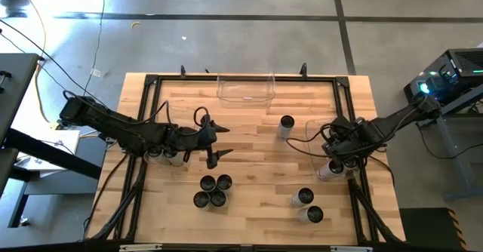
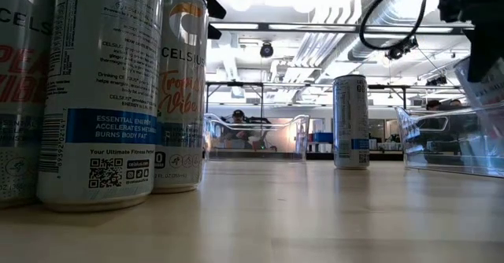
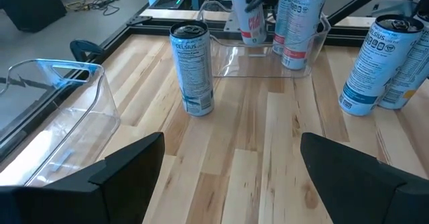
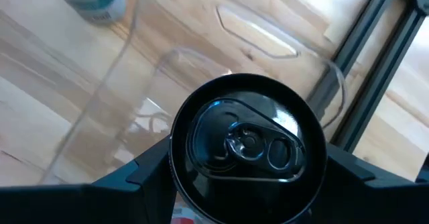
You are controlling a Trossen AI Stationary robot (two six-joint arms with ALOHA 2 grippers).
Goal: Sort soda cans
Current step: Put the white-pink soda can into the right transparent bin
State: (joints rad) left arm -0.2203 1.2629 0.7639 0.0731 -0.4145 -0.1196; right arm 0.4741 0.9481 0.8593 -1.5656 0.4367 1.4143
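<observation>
At the right edge of the wooden surface (image 1: 249,161), the right gripper (image 1: 336,155) is clamping a soda can (image 4: 247,147) between its two fingers; the can is standing upright, its dark top with pull tab facing the wrist camera. The gripper and can are sitting over the clear bin at the right edge (image 1: 317,135), whose transparent walls are showing beneath and around the can in the right wrist view. At least one more can is standing inside this bin (image 3: 301,26), seen from the left wrist view.

The left gripper (image 1: 215,140) is hovering over the left-centre of the surface with its fingers standing apart and nothing between them, pointing toward the right side.

Outward from the grippers, a lone can (image 1: 286,125) is standing upright between the two arms, just beside the right bin. A cluster of four cans (image 1: 212,191) is standing close together toward the near edge, below the left gripper. Two more cans (image 1: 306,206) are standing near the lower right. Some cans (image 1: 167,155) are partly hidden under the left arm; how many, I cannot tell. A second clear bin (image 1: 245,87) is sitting at the far edge, centre. In the low view, the labels are reading "CELSIUS" (image 2: 183,90).
</observation>
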